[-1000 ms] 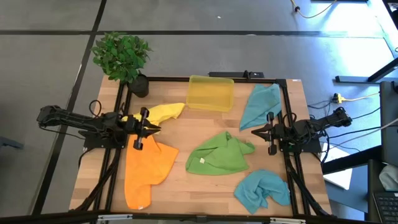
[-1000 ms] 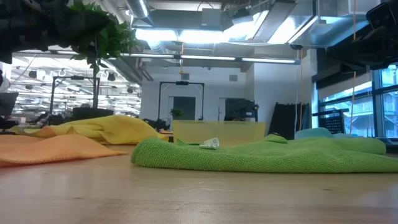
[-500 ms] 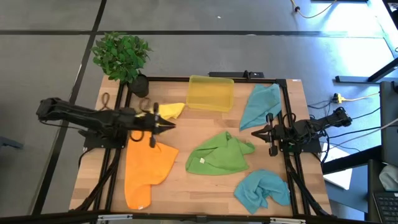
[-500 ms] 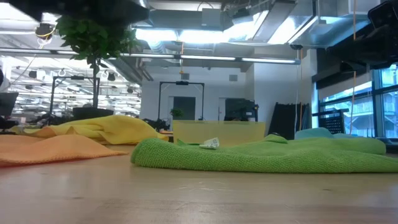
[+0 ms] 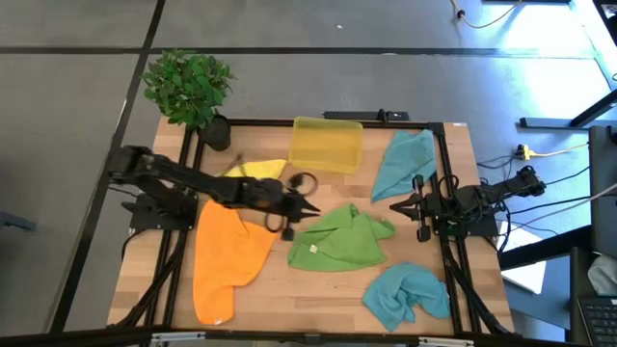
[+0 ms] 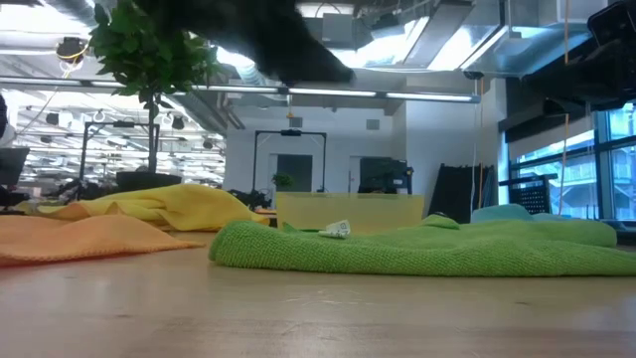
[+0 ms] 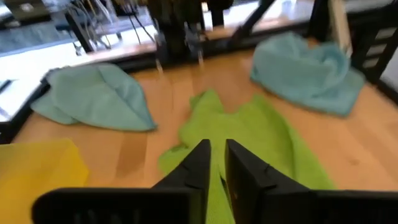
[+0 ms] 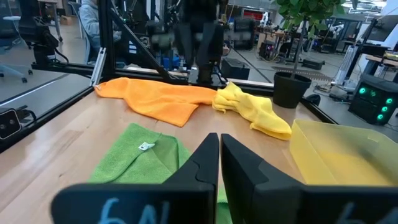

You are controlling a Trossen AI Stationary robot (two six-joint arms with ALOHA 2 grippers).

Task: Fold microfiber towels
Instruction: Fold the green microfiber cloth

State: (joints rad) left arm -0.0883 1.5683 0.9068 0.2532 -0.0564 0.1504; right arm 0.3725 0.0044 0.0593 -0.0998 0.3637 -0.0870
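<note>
The left hand point(image 5: 307, 208) reaches out over the middle of the worktop point(image 5: 280, 294), its two fingers point(image 7: 200, 163) close together with only a thin gap between them and nothing pinched. It hangs just at the far-left edge of the green towel point(image 5: 339, 239), which lies crumpled straight ahead of it, its long axis running across the worktop toward the right arm. I judge this towel to be the one in hand, and the left arm is plainly the nearer. The fingers would have to spread before they could take a corner. The orange towel point(image 5: 228, 258) lies below the left arm and the yellow towel point(image 5: 253, 172) beside it, near the bin. Two teal towels lie on the right side. The right hand point(image 5: 399, 204) waits at the right edge, fingers pressed nearly together, empty.
</note>
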